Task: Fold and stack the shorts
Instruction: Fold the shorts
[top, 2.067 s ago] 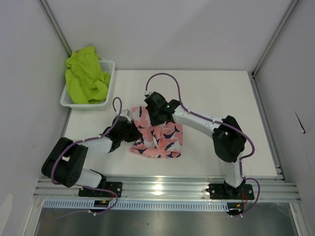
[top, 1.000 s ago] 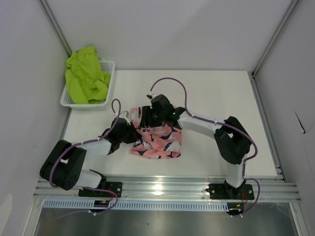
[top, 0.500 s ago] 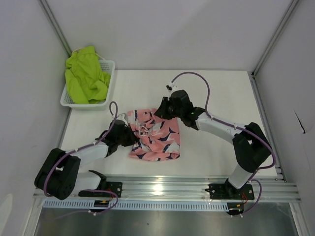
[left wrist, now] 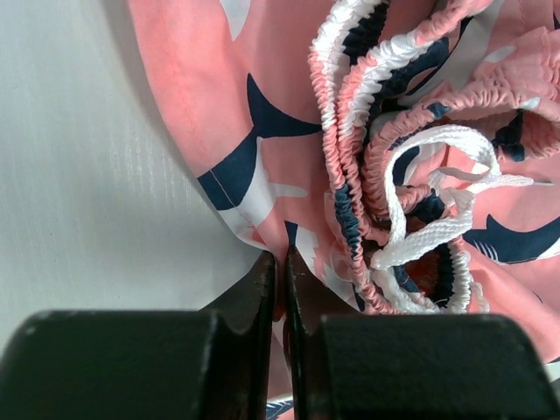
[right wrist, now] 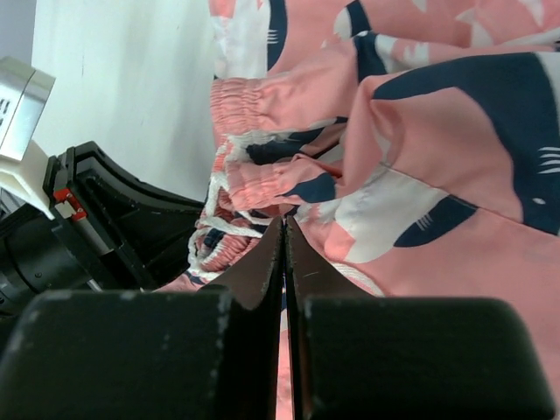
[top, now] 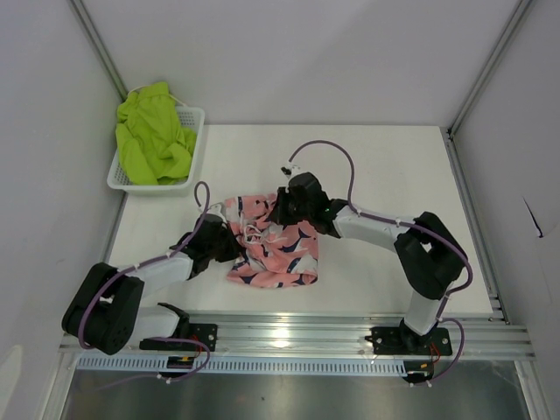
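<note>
The pink shorts [top: 273,243] are seen bunched on the tabletop [top: 394,175]. A cloth edge is pinched by the left fingers [left wrist: 249,302]. The right fingers [right wrist: 258,271] are closed, but empty, above the waistband fabric. Once the right fingers open and grip the cloth too, both grips should be drawn apart evenly before folding.

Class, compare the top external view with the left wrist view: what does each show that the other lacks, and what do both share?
Top external only: the green shorts in the basket, and the right claw at the pink shorts. Left wrist only: how the left claw pinches a pink fold. Both: the pink shorts lying on the table.
</note>
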Action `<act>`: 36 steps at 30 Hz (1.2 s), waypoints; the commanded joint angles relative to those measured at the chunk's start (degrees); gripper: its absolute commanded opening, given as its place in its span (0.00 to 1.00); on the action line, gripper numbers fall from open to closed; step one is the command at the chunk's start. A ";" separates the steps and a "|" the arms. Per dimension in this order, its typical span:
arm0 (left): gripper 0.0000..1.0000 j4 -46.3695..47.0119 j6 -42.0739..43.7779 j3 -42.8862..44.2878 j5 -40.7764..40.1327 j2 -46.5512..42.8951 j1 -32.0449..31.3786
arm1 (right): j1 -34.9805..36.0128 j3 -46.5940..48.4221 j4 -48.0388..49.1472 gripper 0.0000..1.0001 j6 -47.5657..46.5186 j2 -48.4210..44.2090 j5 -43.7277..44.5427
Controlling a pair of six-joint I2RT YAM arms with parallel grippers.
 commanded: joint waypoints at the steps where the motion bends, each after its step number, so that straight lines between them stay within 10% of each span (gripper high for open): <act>1: 0.09 1.39 0.00 -0.97 -0.67 0.90 0.28 | 1.08 0.95 2.85 0.00 -1.15 1.73 1.60; 28: 0.00 2.36 0.17 -0.88 -1.28 3.54 -0.95 | 3.63 13.96 16.74 0.00 1.04 20.80 1.34; 36: 0.52 -1.15 -1.23 -2.02 -1.55 -2.34 -1.65 | 0.83 15.54 21.57 0.06 8.24 26.96 -8.40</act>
